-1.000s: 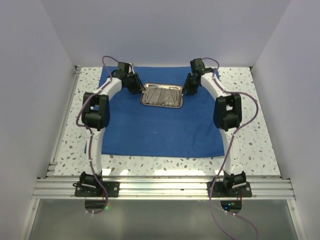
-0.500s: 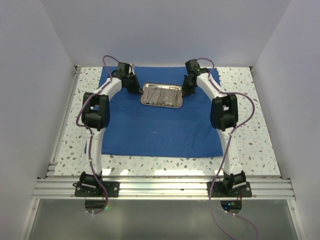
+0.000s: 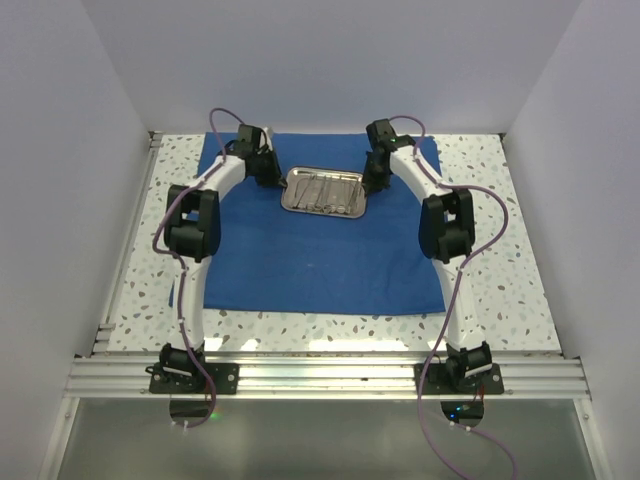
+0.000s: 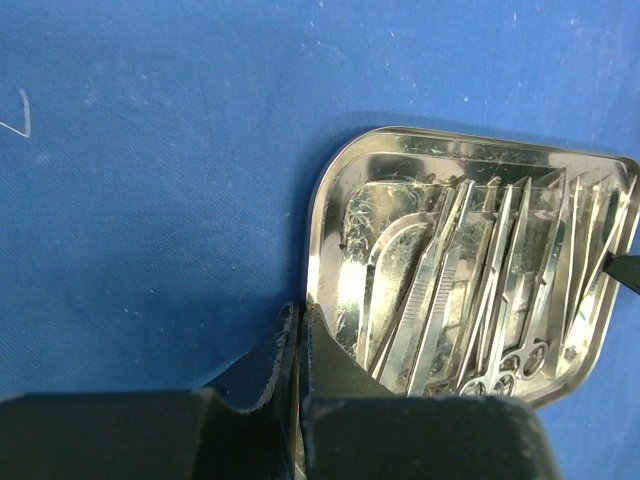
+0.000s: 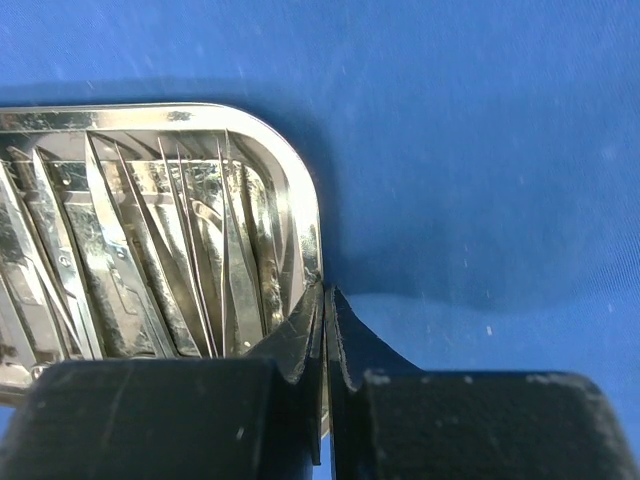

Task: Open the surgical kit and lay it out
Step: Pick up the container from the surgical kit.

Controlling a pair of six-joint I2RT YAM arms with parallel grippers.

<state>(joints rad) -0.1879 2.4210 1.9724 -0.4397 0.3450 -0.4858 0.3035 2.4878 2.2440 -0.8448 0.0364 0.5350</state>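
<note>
The steel tray [image 3: 322, 213] sits at the far middle of the spread royal-blue cloth [image 3: 310, 265]. It holds several slim silver instruments [image 4: 480, 290], which also show in the right wrist view [image 5: 150, 240]. My left gripper [image 3: 279, 181] is shut on the tray's left rim [image 4: 318, 230], jaws pressed together around it [image 4: 300, 312]. My right gripper [image 3: 369, 186] is shut on the tray's right rim [image 5: 300, 200], one finger inside and one outside [image 5: 326, 295]. I cannot tell whether the tray is lifted off the cloth.
The cloth lies flat over the speckled tabletop [image 3: 500, 280], which shows bare on both sides and in front. White walls close in the back and sides. An aluminium rail [image 3: 320, 375] runs along the near edge.
The right wrist has moved a little left and slightly toward the near side, and the left wrist has edged toward the far side. The tray has barely shifted left.
</note>
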